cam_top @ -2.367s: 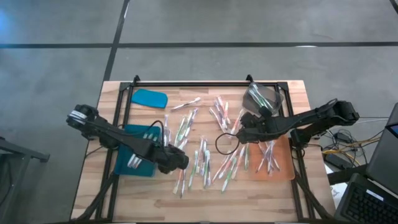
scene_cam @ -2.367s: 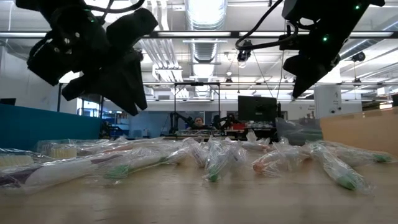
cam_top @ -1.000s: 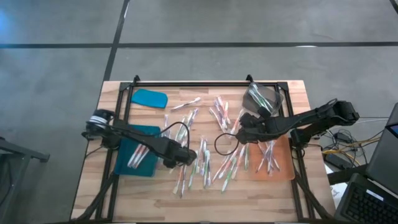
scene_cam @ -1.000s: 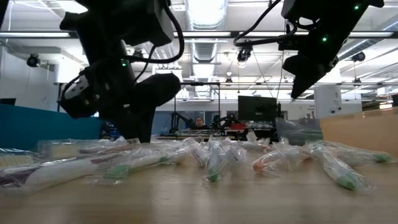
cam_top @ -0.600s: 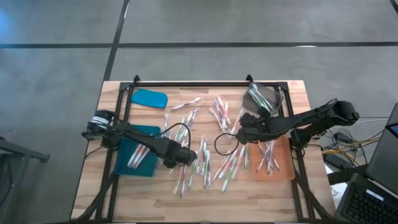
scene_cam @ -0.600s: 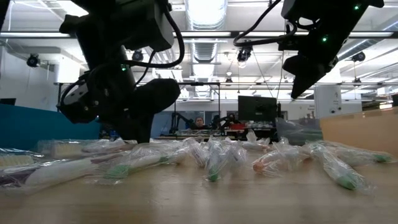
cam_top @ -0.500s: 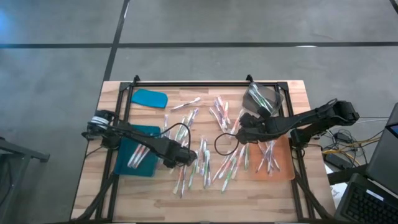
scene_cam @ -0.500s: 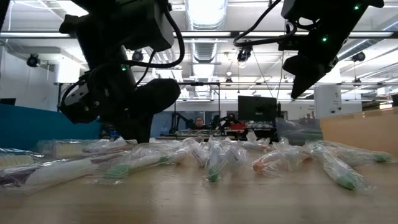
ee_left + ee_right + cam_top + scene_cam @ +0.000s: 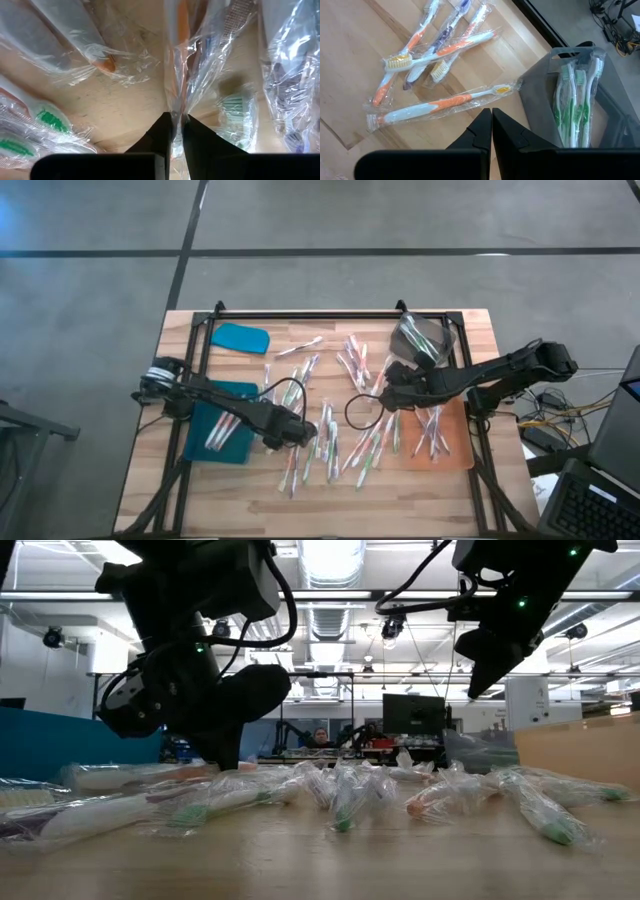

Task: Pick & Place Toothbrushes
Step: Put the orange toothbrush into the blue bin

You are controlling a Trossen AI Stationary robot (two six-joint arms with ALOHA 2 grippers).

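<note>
Many wrapped toothbrushes (image 9: 345,425) lie scattered flat on the wooden table (image 9: 250,500). My left gripper (image 9: 175,122) is down in the pile's left part (image 9: 303,430), to the right of a teal tray (image 9: 215,430), and is shut on the clear wrapper of an orange-handled toothbrush (image 9: 182,35). My right gripper (image 9: 383,397) hangs shut and empty above the pile's right part, high over the table in the low view (image 9: 475,690). Its wrist view shows orange toothbrushes (image 9: 435,107) below its shut fingers (image 9: 491,114). My left gripper pinches the clear wrapper (image 9: 176,107) of the orange-handled toothbrush between its two fingertips, at the wrapper's near end. The fingers slant steeply down from the table's left side. The wrapped toothbrush stretches away from the fingers and lies on the table among the others.
A grey bin (image 9: 575,100) with green toothbrushes stands at the back right (image 9: 425,335). An orange tray (image 9: 445,442) holds toothbrushes at the right, and a teal lid (image 9: 240,337) lies at the back left. A black frame (image 9: 300,315) borders the work area.
My left gripper has come mostly straight down into the pile, and over the last second it has stayed there. My right gripper has kept still.
</note>
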